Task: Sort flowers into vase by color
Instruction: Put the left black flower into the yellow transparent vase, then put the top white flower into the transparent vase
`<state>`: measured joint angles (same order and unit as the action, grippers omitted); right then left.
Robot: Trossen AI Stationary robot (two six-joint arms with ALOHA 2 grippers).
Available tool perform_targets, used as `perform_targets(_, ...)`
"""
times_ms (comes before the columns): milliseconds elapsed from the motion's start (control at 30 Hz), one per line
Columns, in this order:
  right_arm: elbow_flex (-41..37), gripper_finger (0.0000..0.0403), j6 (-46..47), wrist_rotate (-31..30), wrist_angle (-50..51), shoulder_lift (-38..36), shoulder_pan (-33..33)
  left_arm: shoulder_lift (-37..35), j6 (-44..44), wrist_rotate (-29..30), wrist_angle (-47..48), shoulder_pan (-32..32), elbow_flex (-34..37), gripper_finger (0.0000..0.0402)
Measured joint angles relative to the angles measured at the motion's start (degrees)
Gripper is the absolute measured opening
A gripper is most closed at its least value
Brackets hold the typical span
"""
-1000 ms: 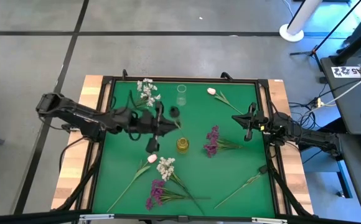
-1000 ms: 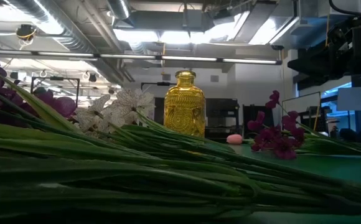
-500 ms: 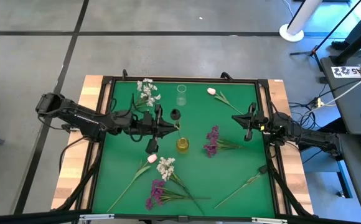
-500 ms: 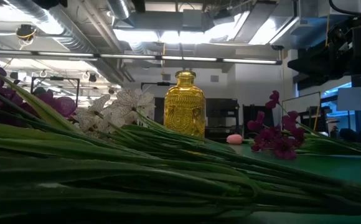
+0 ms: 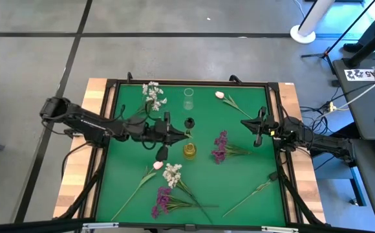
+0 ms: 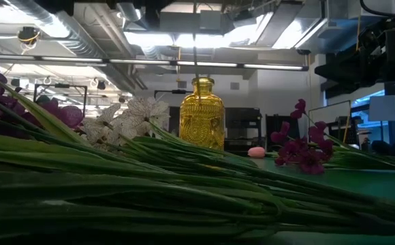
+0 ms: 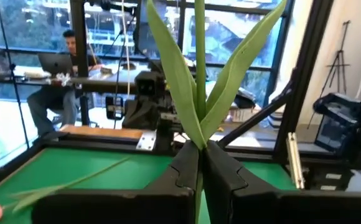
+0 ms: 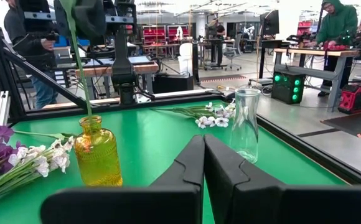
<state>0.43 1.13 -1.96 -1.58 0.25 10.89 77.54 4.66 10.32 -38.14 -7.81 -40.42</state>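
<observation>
- In the high view, the left hand [image 5: 182, 134] now sits over the yellow vase [image 5: 189, 150]. The right hand [image 5: 259, 129] waits at the edge of the counter [image 5: 239, 175]. Lying there are two white clusters [image 5: 172, 173], two purple clusters [image 5: 221, 145], two tulip buds [image 5: 220, 95] and one dark-headed flower [image 5: 255, 191]. There are two vases, one yellow and one clear [image 5: 188, 97].
- Low view: a thin stem [image 6: 195, 41] newly hangs above the vase mouth, so insertion seems imminent.
- Left wrist view: the fingers pinch that leafy stem.
- Right wrist view: the right hand is pressed together and empty.
</observation>
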Motion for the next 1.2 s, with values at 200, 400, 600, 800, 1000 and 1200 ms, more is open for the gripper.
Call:
perform_targets(200, 0.0, 0.0012, 0.02, 0.0, 0.0, -0.02, -0.01, 2.87, 4.0, 2.24, 0.21, 1.79, 0.0, 0.0041)
perform_targets(400, 0.02, 0.0012, 0.02, 0.0, 0.0, -0.01, 0.01, 3.95, 9.02, 2.24, 6.33, 4.0, -0.02, 0.0079)
perform_targets(600, 0.02, 0.0012, 0.02, 0.0, -0.02, -0.01, -0.01, 3.9, 11.49, 0.37, 9.16, 4.43, -0.02, 0.0117)
perform_targets(800, 0.01, 0.0012, 0.0, 0.0, -0.01, -0.02, 0.0, 3.04, 11.74, -0.93, 12.9, 4.37, -0.02, 0.0167)
perform_targets(1000, 0.01, 0.0012, 0.01, 0.0, -0.01, -0.01, 0.0, -3.24, 11.52, 1.72, 30.52, 3.32, -3.54, 0.02)
perform_targets(1200, 0.0, 0.0012, 0.02, 0.02, -0.02, 0.0, -0.01, -10.45, 12.17, 8.82, 48.65, -1.14, -8.94, 0.0205)
